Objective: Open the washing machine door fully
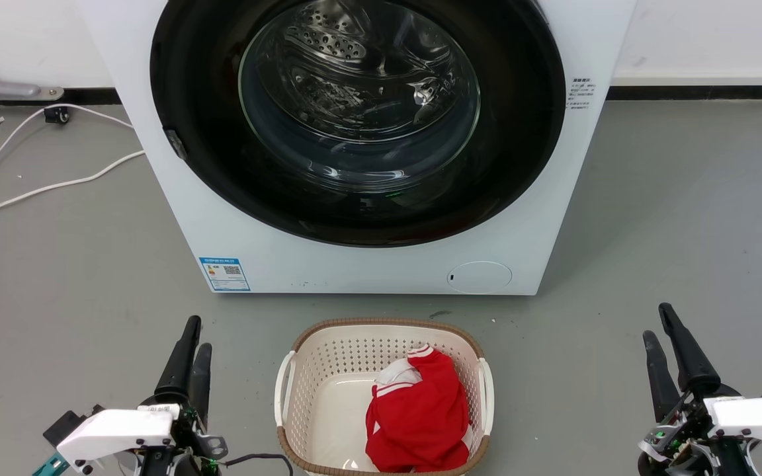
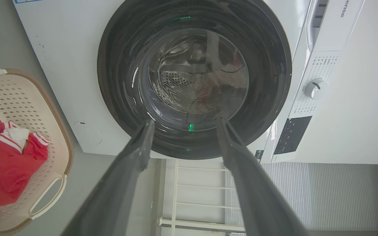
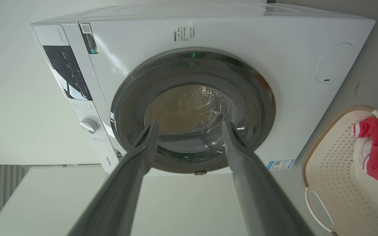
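The washing machine door (image 1: 358,125), a glossy black disc with a bulging glass centre, sits shut and flush against the front of the white machine (image 1: 553,218), facing the robot from well beyond both grippers. At far left, a white cable (image 1: 92,177) trails across the grey floor, clear of the approach. The left gripper (image 1: 198,334) is held well above the floor, its fingers spread and empty in the left wrist view and aimed forward toward the door. A small grey latch tab (image 1: 175,143) shows on the door's left rim, which suggests the door is pulled from that side and swings out toward the robot's right; by that reading the left arm is the nearer one, and the reach runs forward, about level. In the middle, a cream laundry basket (image 1: 288,377) holding a red garment (image 1: 417,413) stands on the floor just in front of the machine, between the two grippers. It lies below the door and will probably be cleared by the swing, though it crowds any straight-ahead reach. At right, the right gripper (image 1: 656,322) also waits in the air, its fingers parted around nothing, farther from the latch.
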Robot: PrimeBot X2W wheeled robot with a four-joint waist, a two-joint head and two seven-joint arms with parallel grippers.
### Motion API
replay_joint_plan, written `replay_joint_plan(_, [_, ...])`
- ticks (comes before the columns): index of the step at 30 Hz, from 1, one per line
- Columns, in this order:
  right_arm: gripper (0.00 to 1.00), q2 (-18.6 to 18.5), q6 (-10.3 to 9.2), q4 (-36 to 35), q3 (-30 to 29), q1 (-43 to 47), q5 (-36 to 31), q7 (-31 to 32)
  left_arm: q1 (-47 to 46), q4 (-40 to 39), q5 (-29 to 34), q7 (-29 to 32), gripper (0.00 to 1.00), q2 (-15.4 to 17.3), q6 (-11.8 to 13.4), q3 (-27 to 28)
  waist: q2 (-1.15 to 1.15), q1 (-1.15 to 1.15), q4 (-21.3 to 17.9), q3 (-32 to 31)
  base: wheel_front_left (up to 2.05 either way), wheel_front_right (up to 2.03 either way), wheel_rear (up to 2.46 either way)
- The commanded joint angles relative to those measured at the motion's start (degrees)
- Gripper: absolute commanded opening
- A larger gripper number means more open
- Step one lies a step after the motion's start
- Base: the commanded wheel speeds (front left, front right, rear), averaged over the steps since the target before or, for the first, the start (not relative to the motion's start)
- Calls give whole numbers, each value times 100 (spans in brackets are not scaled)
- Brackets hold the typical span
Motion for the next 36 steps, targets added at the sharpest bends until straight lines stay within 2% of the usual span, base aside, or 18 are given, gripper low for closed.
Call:
replay_joint_plan(1, [100, -13, 0, -157, 25, -75, -51, -52, -101, -148, 69, -52, 100, 31, -5, -29, 0, 0, 3, -1, 0, 0, 0])
replay_joint_plan(9, [100, -5, 0, -408, 31, -3, -688, -259, -103, -410, 627, -271, 100, 44, -6, -28, 0, 0, 32, -10, 0, 0, 0])
replay_joint_plan(22, [100, 7, 0, -928, -54, 98, -2686, -558, -156, -877, 2394, -572, 100, 36, -9, -24, 0, 0, 30, -7, 0, 0, 0])
replay_joint_plan(36, [100, 20, 0, -1256, 83, 239, -4869, -763, -196, -956, 4208, -854, 100, 104, -11, -28, 0, 0, -35, -4, 0, 0, 0])
